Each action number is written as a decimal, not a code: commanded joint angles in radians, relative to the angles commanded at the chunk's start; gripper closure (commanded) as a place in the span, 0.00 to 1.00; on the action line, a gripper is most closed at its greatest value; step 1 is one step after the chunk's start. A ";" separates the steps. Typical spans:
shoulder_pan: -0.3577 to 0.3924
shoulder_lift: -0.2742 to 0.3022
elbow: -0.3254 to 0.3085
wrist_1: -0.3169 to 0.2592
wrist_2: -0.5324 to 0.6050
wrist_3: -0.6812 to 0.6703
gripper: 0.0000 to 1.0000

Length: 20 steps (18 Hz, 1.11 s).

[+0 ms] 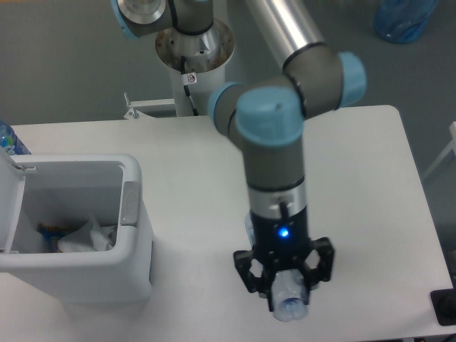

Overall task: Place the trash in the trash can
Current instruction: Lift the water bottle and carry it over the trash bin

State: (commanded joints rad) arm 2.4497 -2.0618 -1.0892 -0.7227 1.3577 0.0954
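Gripper (286, 286) clamped on crushed bottle (288, 303) above table (370, 185); wrapper (87, 236) inside trash can (107, 267) at left.

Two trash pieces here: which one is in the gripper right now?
The crushed clear bottle, clamped in the gripper above the table's front edge. The crumpled white wrapper already lies inside the trash can.

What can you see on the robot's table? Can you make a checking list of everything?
Surface: white table, mostly bare.
Job's things: clear bottle held in the pincer, above the table; white trash can at left, lid open, crumpled wrapper inside.
Clutter: dark object at the right edge.
Grippers: pincer shut on the bottle.
Cables: thin black cable on the robot's base column.
Surroundings: grey floor, blue jug top right.
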 joint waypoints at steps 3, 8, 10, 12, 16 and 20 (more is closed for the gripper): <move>0.002 0.031 0.003 0.032 -0.040 -0.055 0.44; -0.027 0.083 -0.012 0.032 -0.103 -0.149 0.44; -0.050 0.106 -0.024 0.034 -0.107 -0.183 0.44; -0.078 0.130 -0.053 0.034 -0.107 -0.195 0.44; -0.150 0.173 -0.112 0.034 -0.109 -0.198 0.44; -0.224 0.177 -0.118 0.032 -0.112 -0.218 0.44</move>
State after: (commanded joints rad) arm 2.2260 -1.8853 -1.2072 -0.6903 1.2456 -0.1227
